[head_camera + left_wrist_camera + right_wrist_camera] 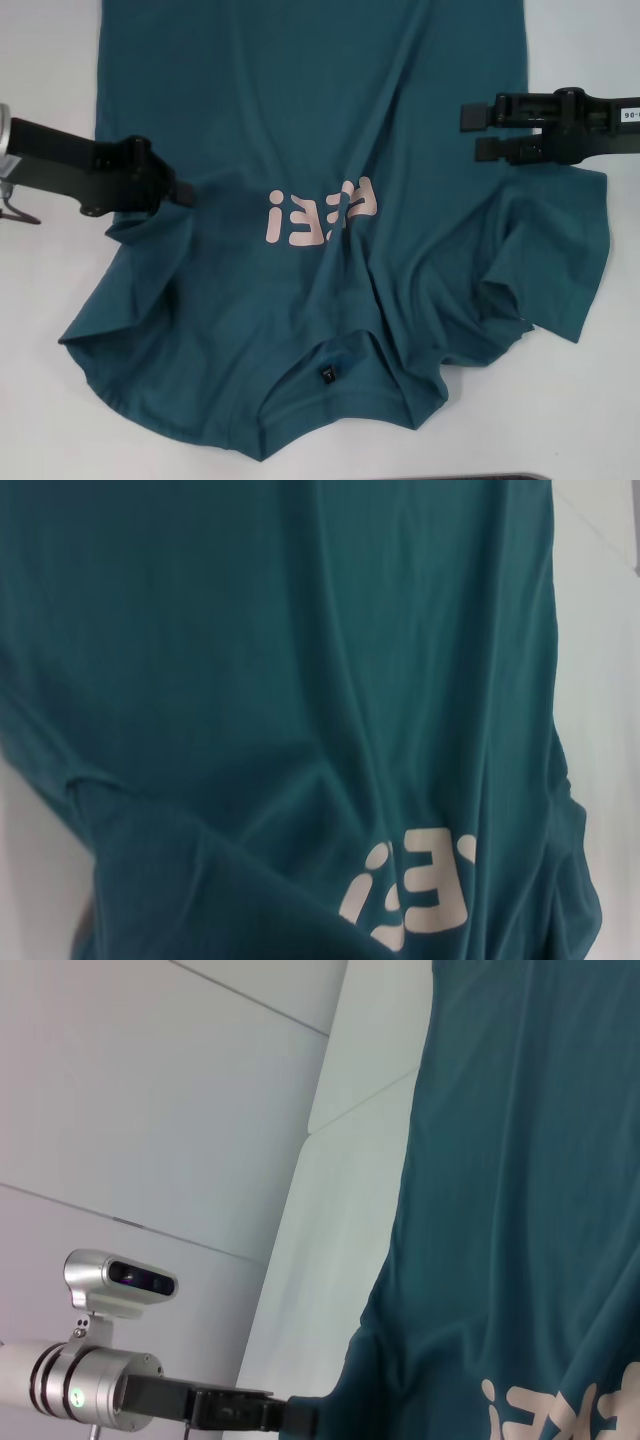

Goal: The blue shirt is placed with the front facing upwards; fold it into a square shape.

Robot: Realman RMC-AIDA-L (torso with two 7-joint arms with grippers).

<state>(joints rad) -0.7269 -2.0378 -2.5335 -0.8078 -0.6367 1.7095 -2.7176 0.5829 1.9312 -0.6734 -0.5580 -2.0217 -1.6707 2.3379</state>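
**Both grippers working at the edges of the blue shirt**

The blue shirt (300, 120) is lying face up on the white table (50, 420), its collar and small black neck tag (328, 375) nearest the robot and its body running away toward the far edge. The pale pink lettering (322, 213) is showing on the chest, with creases spreading below it. The near sleeve on the right side is lying rumpled and partly doubled over.

The left gripper (185, 190) is reaching in from the left and meeting the shirt's left edge, where the cloth is bunching around its tip; whether its fingers are pinching the fabric cannot be told. The right gripper (470, 132) is reaching in from the right, above the shirt's right edge, its two black fingers (480, 112) standing narrowly apart with nothing visibly between them.
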